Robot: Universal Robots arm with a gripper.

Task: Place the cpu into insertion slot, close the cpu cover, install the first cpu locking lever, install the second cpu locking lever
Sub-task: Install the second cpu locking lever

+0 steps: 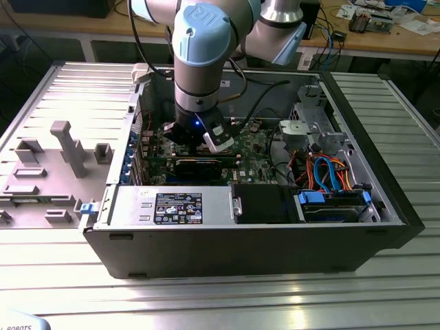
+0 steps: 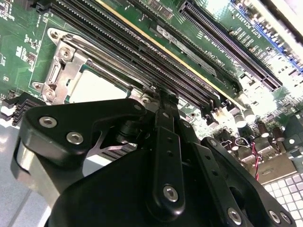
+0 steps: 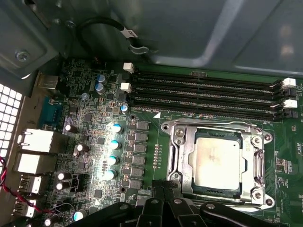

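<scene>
Ribbed metal table [image 1: 62, 289] is carrying an open computer case [image 1: 240, 237]. Inside it, the gripper [image 3: 163, 195] is hovering with fingers [image 2: 166, 124] clenched, empty, just beside the insertion slot [image 3: 177, 133], where the cpu [image 3: 219, 162] is sitting under the closed cpu cover [image 3: 188, 163]; memory slots [image 3: 203, 94] are lying beyond.

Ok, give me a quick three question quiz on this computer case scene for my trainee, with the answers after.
1. True or false: the cpu already sits in the insertion slot.
2. The silver cpu cover is: A) folded down around the chip, B) lying outside the case, C) held by the gripper.
3. Fill in: in the first wrist view, the long black memory slots run between the socket and the grey ____ wall.

Key: 1 true; 2 A; 3 case.
</scene>
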